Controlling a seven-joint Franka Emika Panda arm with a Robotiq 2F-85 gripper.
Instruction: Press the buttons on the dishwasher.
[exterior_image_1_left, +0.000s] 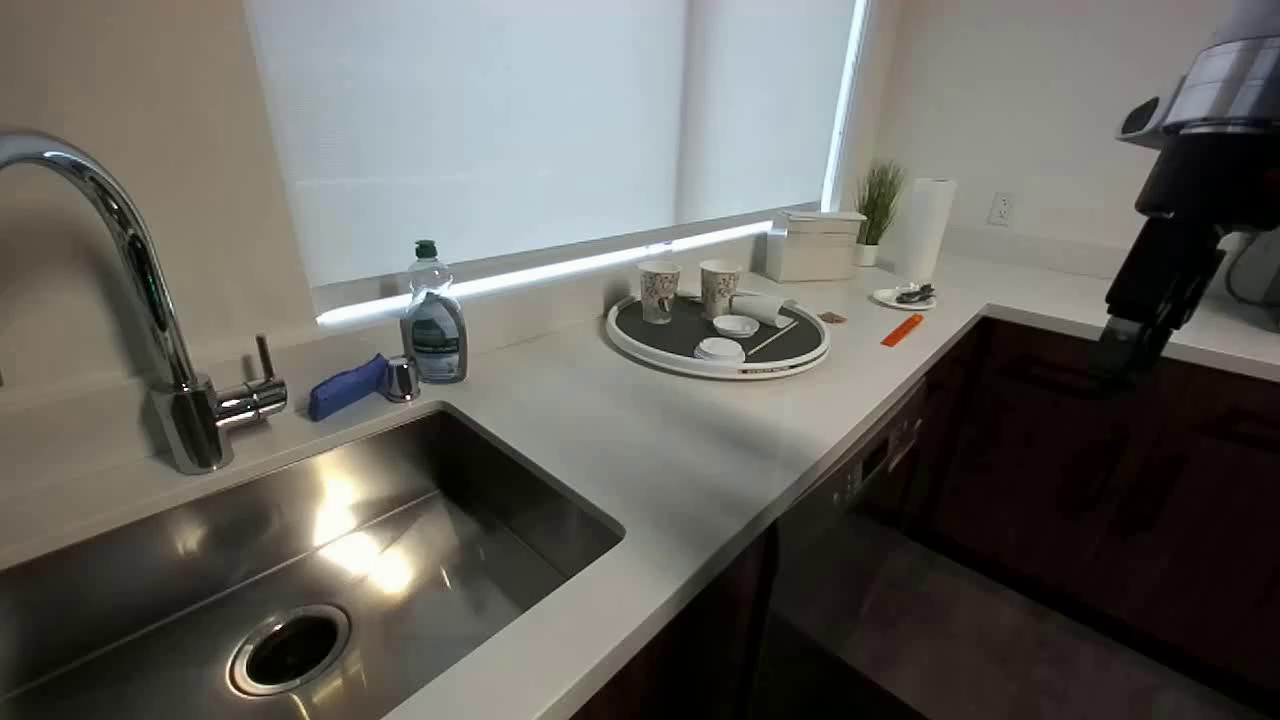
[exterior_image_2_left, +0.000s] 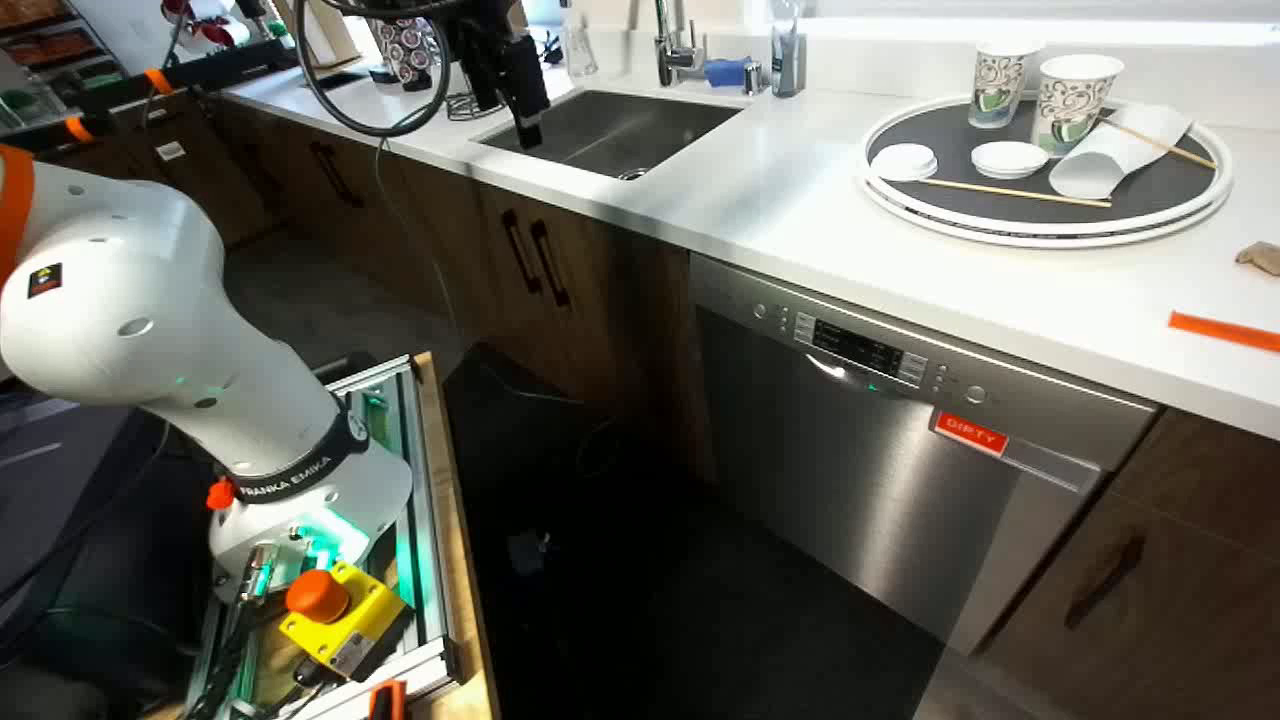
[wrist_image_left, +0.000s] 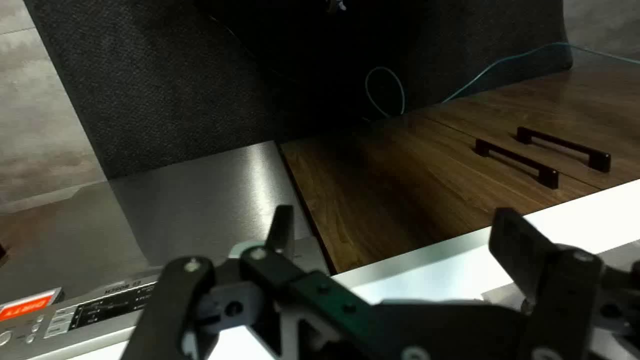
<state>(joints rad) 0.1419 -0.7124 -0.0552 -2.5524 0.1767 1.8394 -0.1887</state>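
Note:
The dishwasher (exterior_image_2_left: 830, 460) is a flat-fronted appliance under the counter, brushed steel in an exterior view and near-black in an exterior view (exterior_image_1_left: 815, 560). Its control strip (exterior_image_2_left: 860, 345) has a dark display, with small buttons (exterior_image_2_left: 912, 368) beside it and a red "DIRTY" sign (exterior_image_2_left: 970, 432) below. In the wrist view the dishwasher (wrist_image_left: 200, 210) lies left, and its buttons (wrist_image_left: 59, 322) show at lower left. My gripper (wrist_image_left: 392, 220) is open and empty. It also shows in both exterior views (exterior_image_1_left: 1122, 362) (exterior_image_2_left: 510, 120), above counter height and apart from the dishwasher.
The white countertop (exterior_image_2_left: 790, 200) overhangs the dishwasher. A round tray (exterior_image_2_left: 1050, 238) with paper cups and lids stands on it. A sink (exterior_image_2_left: 640, 120), soap bottle (exterior_image_1_left: 435, 325) and orange strip (exterior_image_1_left: 902, 330) are nearby. Dark handles (wrist_image_left: 517, 162) stick out from the brown cabinet doors.

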